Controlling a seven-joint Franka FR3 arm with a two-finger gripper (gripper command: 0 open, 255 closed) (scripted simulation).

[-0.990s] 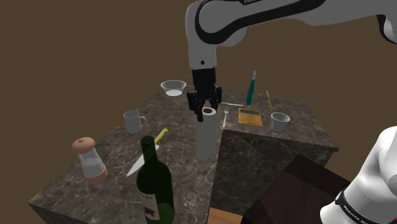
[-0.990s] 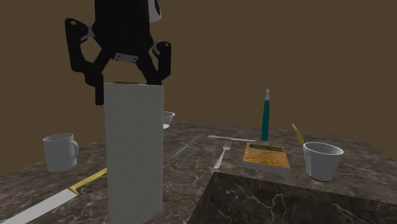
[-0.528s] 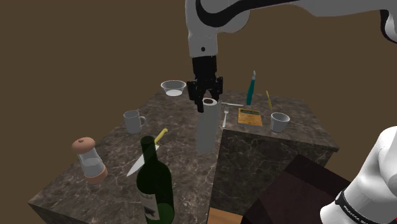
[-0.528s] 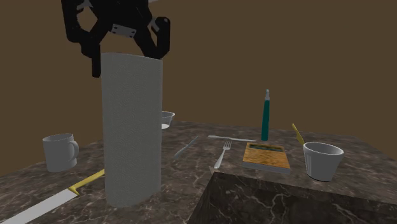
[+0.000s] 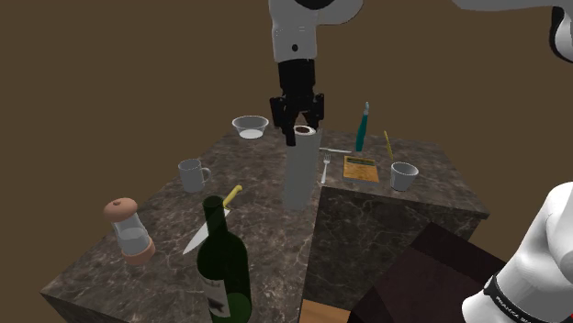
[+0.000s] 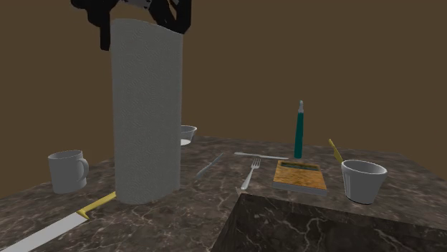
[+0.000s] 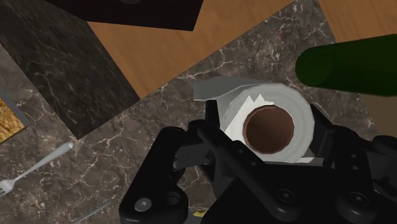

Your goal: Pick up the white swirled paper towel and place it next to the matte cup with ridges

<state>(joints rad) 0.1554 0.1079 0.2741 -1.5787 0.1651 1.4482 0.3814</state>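
The tall white paper towel roll (image 5: 297, 172) hangs upright, its foot just above the dark marble table (image 5: 257, 234). My black gripper (image 5: 297, 127) is shut on the roll's top end. In the second exterior view the roll (image 6: 147, 114) stands large at the left with the gripper (image 6: 142, 21) clasping its top. The wrist view looks down on the roll (image 7: 299, 109) and its brown core, the gripper (image 7: 267, 137) closed on it. A pale handleless cup (image 5: 403, 175) (image 6: 363, 180) sits on the marble table toward the shoulder view's right. A handled mug (image 5: 192, 174) (image 6: 68, 172) stands to the left.
A green wine bottle (image 5: 223, 271) (image 7: 350, 63) stands at the near edge beside a yellow-handled knife (image 5: 209, 225) and a capped jar (image 5: 129, 231). A bowl (image 5: 250, 126) sits at the back. A fork (image 5: 325, 167), yellow pad (image 5: 360, 168) and upright teal pen (image 5: 363, 127) are near the cup.
The gripper has risen with the roll in its grasp. The roll's foot has come up off the table, and it has shifted slightly toward the back.
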